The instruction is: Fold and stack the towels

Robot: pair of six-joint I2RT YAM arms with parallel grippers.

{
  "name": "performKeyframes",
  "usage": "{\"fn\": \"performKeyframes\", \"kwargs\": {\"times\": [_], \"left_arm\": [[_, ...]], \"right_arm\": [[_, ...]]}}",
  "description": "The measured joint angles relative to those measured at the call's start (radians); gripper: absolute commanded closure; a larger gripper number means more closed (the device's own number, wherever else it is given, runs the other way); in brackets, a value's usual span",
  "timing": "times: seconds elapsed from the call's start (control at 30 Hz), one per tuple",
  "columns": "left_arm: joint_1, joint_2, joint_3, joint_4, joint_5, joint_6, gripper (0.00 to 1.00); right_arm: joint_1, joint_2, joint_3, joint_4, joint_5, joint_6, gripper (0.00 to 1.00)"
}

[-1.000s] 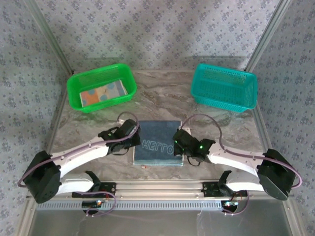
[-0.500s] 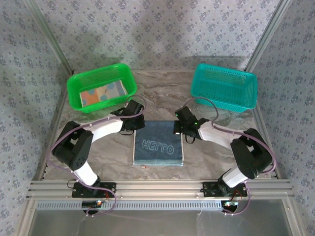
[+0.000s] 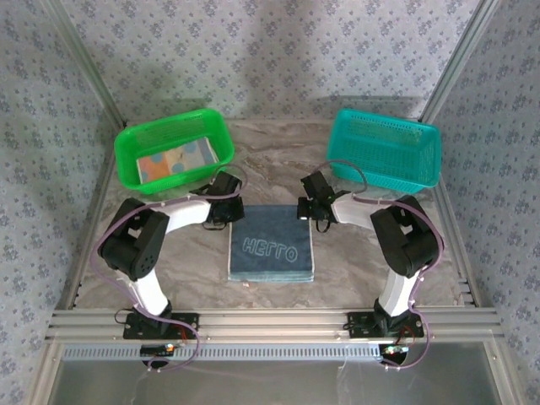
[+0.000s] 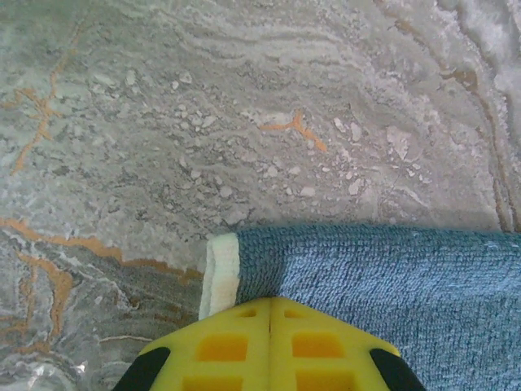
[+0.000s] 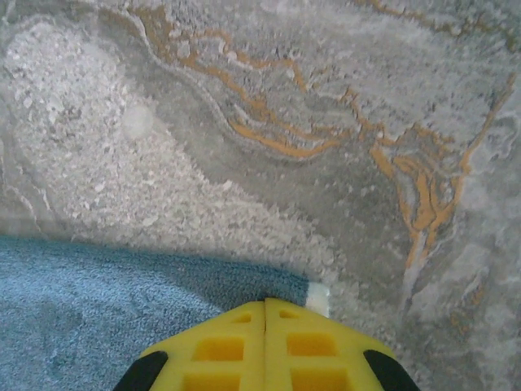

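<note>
A dark slate-blue towel lies folded flat at the table's middle, its pale lettering facing up. My left gripper is shut at the towel's far left corner. My right gripper is shut at its far right corner. In the left wrist view the closed yellow tips sit over the towel beside its white hem. The right wrist view has the same layout: closed tips on the towel corner. No cloth shows between the jaws. A light blue dotted towel lies in the green basket.
The green mesh basket stands at the back left, close behind the left gripper. A teal mesh basket stands at the back right, just beyond the right arm. Metal frame rails run along the near edge.
Both grippers have travelled away from me along the towel's sides, from near its middle to its far corners. The arms have folded upright. The towel lies where it was.
</note>
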Motion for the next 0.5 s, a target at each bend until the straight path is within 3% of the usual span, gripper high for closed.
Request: {"fn": "performKeyframes", "kwargs": {"times": [0.23,0.33,0.4,0.5], "left_arm": [[0.005,-0.039,-0.025,-0.008,0.003,0.005,1.0],[0.013,-0.084,-0.024,-0.048,0.003,0.02,0.9],[0.023,-0.111,-0.019,-0.062,0.003,0.039,0.83],[0.042,-0.116,0.01,-0.076,0.003,0.058,0.77]], "right_arm": [[-0.003,-0.013,-0.002,-0.008,-0.006,-0.033,1.0],[-0.003,-0.039,0.0,-0.033,-0.005,-0.042,0.98],[-0.003,-0.05,0.009,-0.049,-0.004,-0.047,0.88],[-0.008,-0.051,0.036,-0.063,0.0,-0.051,0.85]]}}
